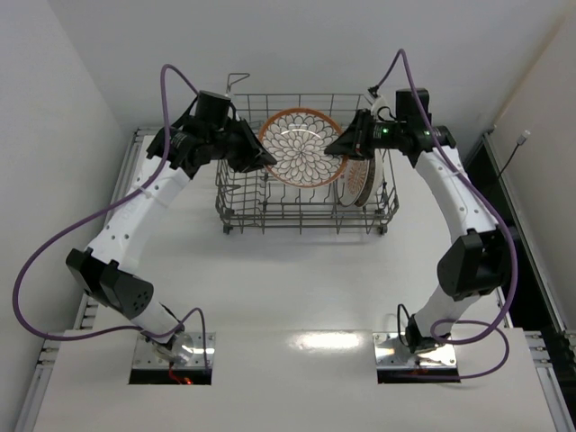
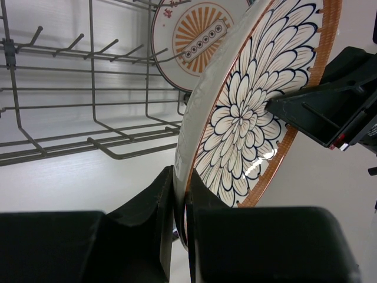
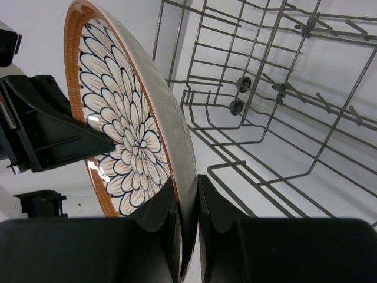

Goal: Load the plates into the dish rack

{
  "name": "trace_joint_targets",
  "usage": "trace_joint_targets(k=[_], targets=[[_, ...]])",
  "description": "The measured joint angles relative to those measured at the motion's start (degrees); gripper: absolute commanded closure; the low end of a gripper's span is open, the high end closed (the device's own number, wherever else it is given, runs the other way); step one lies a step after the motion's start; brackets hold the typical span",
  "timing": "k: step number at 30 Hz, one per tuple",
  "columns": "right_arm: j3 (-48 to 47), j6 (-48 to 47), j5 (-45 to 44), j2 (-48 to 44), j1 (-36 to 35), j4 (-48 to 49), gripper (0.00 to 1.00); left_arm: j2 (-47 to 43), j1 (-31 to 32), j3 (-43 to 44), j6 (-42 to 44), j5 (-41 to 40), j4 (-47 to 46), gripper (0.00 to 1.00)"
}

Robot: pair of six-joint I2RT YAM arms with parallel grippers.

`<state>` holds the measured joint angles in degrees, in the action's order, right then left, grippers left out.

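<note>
A white plate with a petal pattern and orange rim (image 1: 301, 147) is held on edge over the middle of the grey wire dish rack (image 1: 236, 193). My left gripper (image 1: 262, 158) is shut on its left rim and my right gripper (image 1: 339, 148) is shut on its right rim. In the left wrist view the rim (image 2: 235, 118) sits between my jaws (image 2: 182, 203). In the right wrist view the same plate (image 3: 132, 147) is clamped between my jaws (image 3: 187, 206). A sunburst plate (image 2: 197, 35) stands upright in the rack's right end (image 1: 362, 180).
The rack's upright tines (image 2: 70, 47) and wire floor (image 3: 277, 118) lie under and left of the held plate. The white table (image 1: 297, 288) runs in front of the rack. A wall stands behind it, and a dark rail (image 1: 531, 270) runs along the right edge.
</note>
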<state>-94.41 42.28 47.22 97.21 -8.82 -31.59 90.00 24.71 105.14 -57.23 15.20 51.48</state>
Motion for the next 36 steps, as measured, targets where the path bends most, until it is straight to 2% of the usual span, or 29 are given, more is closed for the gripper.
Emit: trace_joint_targets(k=[8,10,11,17,23,24,27,36], targets=[[0.0,-0.1,-0.4,-0.2,0.1,-0.5,1.0,-0.1,-0.1,-1.6,-0.1,0.9,-1.5,0.98],[-0.1,-0.4,-0.9,-0.2,0.2,-1.1,1.0,-0.2,-0.1,-3.0,-0.3,1.5,-2.9,0.9],[-0.3,-0.5,-1.1,-0.2,0.2,-1.6,1.0,-0.4,-0.2,-3.7,-0.4,1.9,-3.7,0.82],[-4.7,-3.3,-4.0,0.4,0.3,-6.2,1.0,-2.5,-0.3,-9.5,-1.9,5.2,-11.9,0.54],[-11.6,-7.2,-7.3,1.4,0.3,-11.0,1.0,-2.8,-0.3,-10.3,-2.8,7.6,-16.8,0.26],[-11.9,-7.6,-7.8,1.4,0.4,-11.5,1.0,-2.8,-0.3,-10.3,-3.0,7.7,-17.2,0.19],[-12.0,-8.8,-10.2,1.4,0.4,-13.7,1.0,-2.9,-0.3,-10.3,-2.7,7.9,-17.7,0.09],[-20.0,-12.2,-22.3,1.4,1.0,-24.0,1.0,-2.9,-1.3,-10.3,0.3,7.1,-14.1,0.06]])
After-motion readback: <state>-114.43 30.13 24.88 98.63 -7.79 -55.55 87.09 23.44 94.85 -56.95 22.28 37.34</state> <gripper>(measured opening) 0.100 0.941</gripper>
